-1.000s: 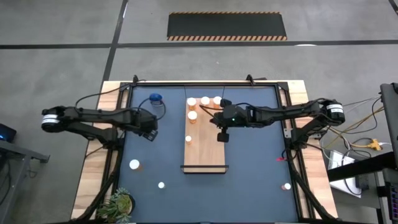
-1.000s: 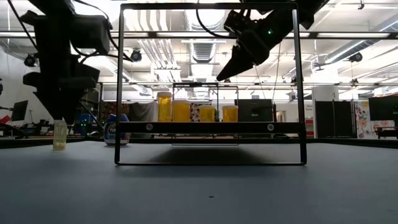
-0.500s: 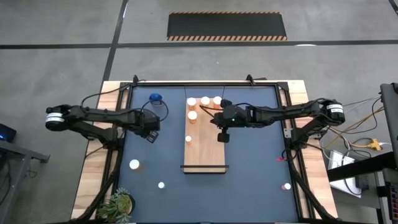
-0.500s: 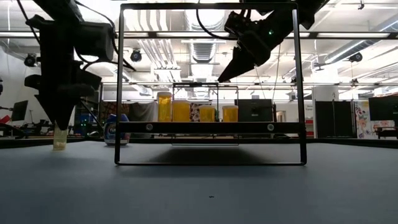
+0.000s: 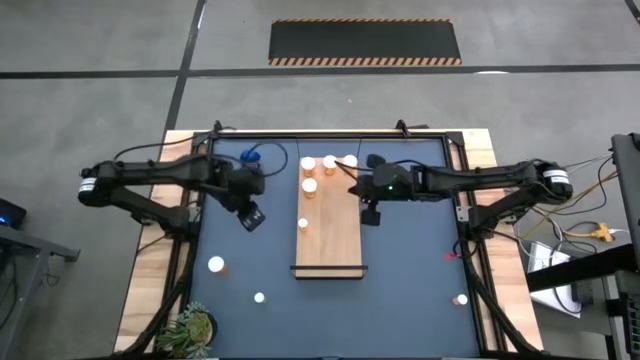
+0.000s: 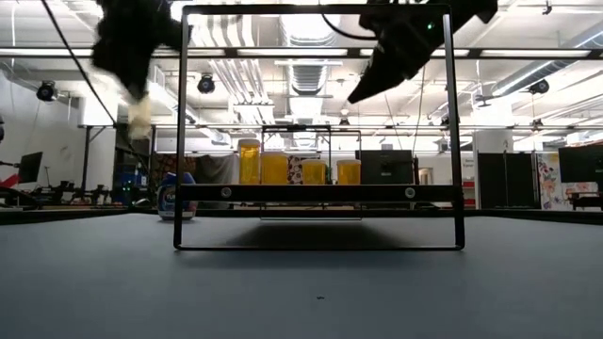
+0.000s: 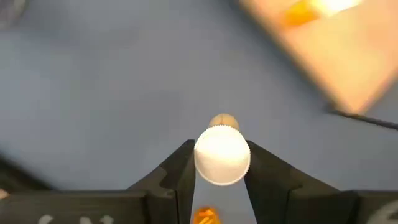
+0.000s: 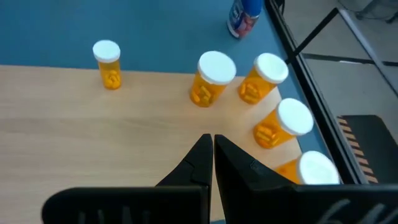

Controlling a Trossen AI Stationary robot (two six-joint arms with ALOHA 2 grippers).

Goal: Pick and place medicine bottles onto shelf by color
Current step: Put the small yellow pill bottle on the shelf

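Above worktop [image 5: 400, 260], left of shelf [image 5: 330, 225]: left gripper [image 7: 222, 163] jaws clamp white-capped bottle [image 7: 222, 155], lifted. Right gripper [image 8: 213, 152] jaws closed, empty, over shelf.

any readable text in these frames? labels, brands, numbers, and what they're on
No text can be read in any view.
Blue bottle: it has a printed label, too blurred to read.
Orange medicine bottles on the shelf: no label text shows.
Background screens and posters: too small to read.

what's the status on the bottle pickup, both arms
Left gripper shut on small white-capped bottle, lifted off the table. Right gripper shut, empty, above shelf. Nothing in the way.
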